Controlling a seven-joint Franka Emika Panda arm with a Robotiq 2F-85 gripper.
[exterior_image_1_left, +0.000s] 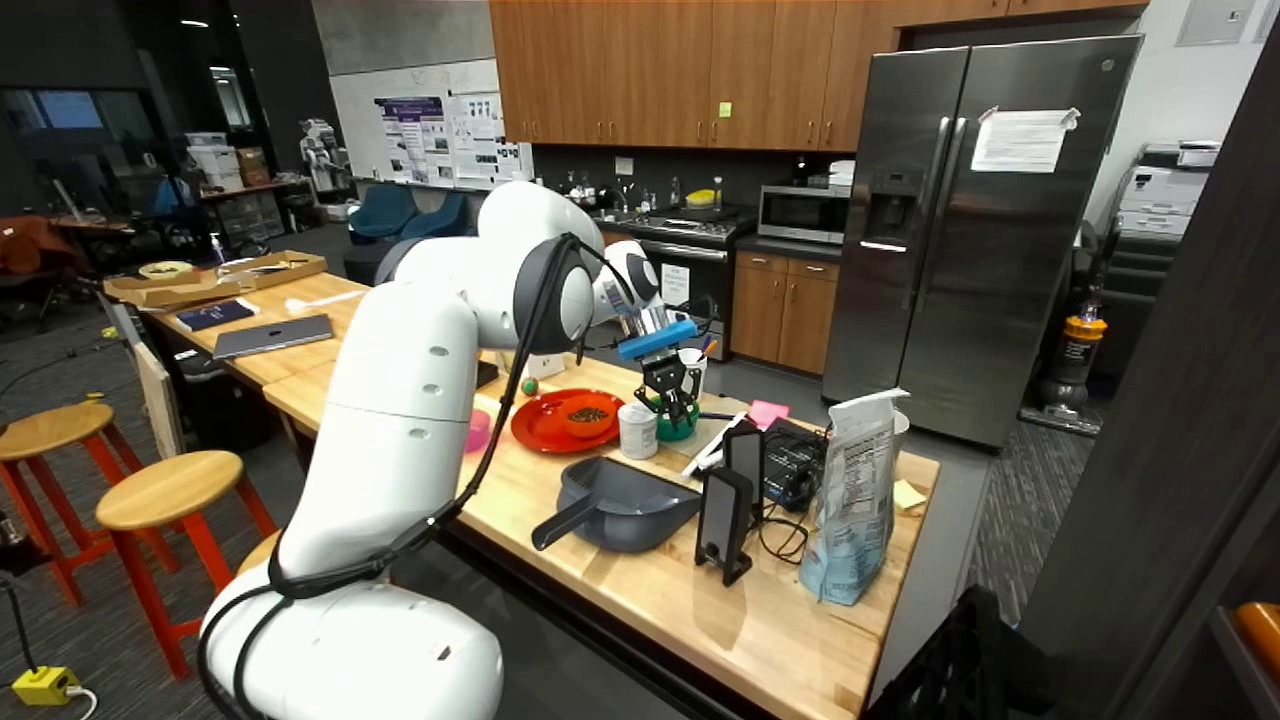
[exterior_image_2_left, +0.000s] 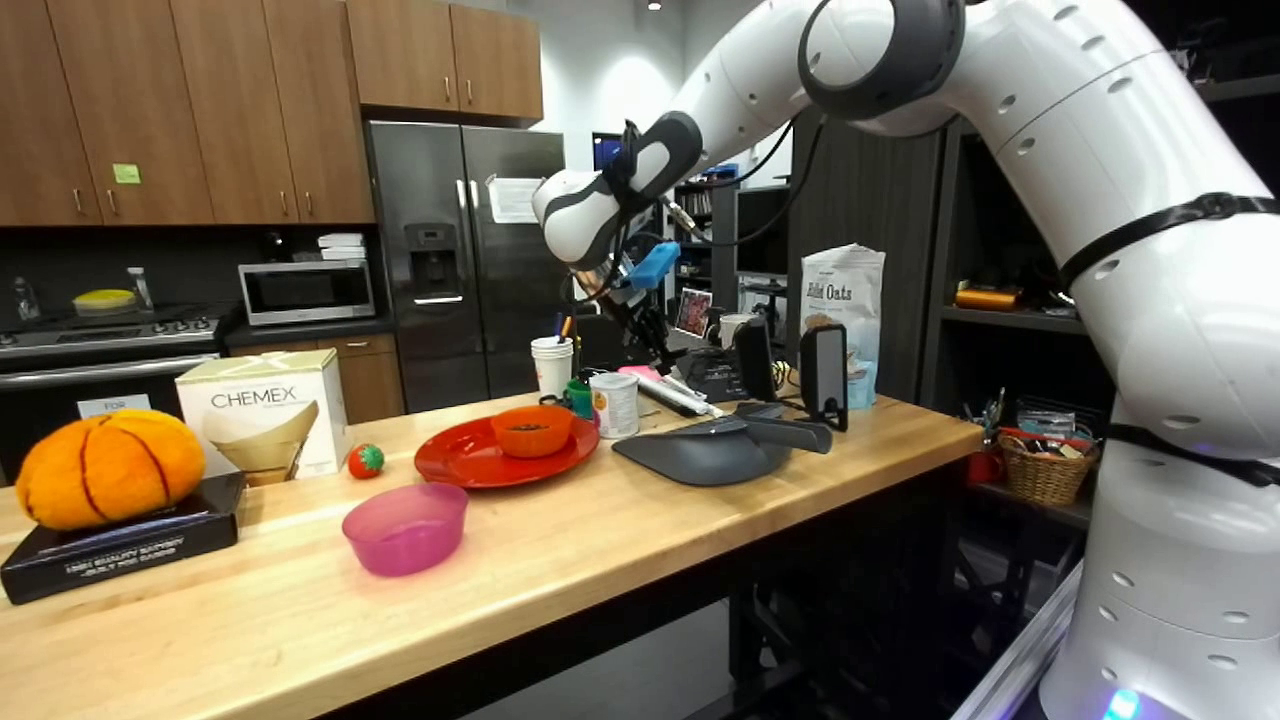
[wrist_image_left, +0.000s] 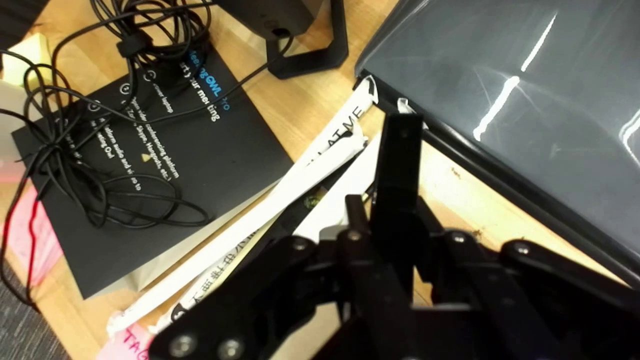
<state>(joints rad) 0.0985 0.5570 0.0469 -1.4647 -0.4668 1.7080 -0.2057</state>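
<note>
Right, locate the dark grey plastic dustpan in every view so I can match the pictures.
In an exterior view: dark grey plastic dustpan, just below centre.
In an exterior view: dustpan, below centre and slightly right.
Wrist view: dustpan, upper right, cut off by the frame.
Shared landmark: black box-shaped speakers, two in both exterior views, one at the wrist view's top edge.

- Long light-wood butcher-block table (exterior_image_2_left: 560, 530)
- Round red plastic plate (exterior_image_2_left: 458, 456), with a white cylindrical canister (exterior_image_1_left: 637, 432) just beside it
- Translucent pink plastic bowl (exterior_image_2_left: 405, 537) near the plate
- Dark grey plastic dustpan (exterior_image_1_left: 635, 512), with long thin white paper-wrapped sticks (wrist_image_left: 240, 229) just beside it
- Two upright black speakers (exterior_image_1_left: 722, 515) near the dustpan
- Tall white-and-blue bag of oats (exterior_image_1_left: 850, 515), standing toward one end of the table
</note>
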